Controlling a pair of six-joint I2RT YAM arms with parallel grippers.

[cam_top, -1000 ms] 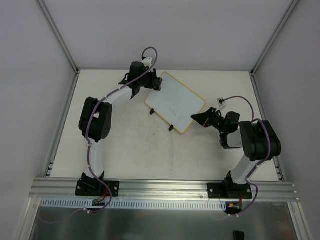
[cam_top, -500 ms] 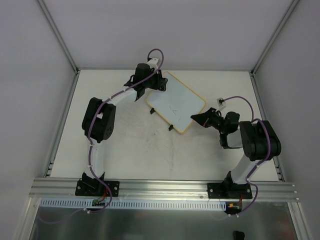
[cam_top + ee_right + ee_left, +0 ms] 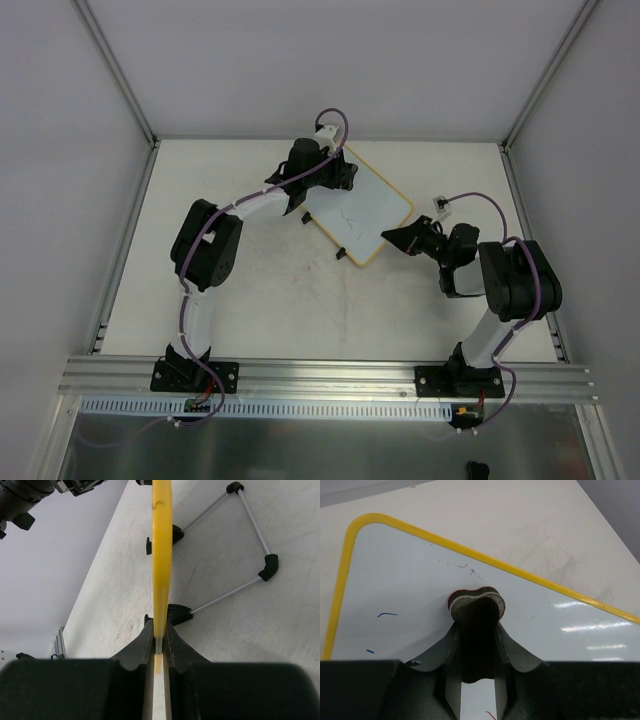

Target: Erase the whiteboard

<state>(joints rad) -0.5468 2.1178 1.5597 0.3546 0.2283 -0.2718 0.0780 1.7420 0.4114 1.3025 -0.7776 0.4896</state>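
The left pincer (image 3: 338, 176), squeezed tight on a small eraser (image 3: 476, 601), has slid rightward from the far-left corner onto the whiteboard (image 3: 372, 215), which sits askew toward the far side of the table (image 3: 250, 290); the right pincer (image 3: 393, 238) still pinches its yellow near-right rim.

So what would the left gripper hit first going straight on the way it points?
The face of the whiteboard, just inside its yellow rim; the eraser pad in the left gripper looks at the surface, contact unclear.
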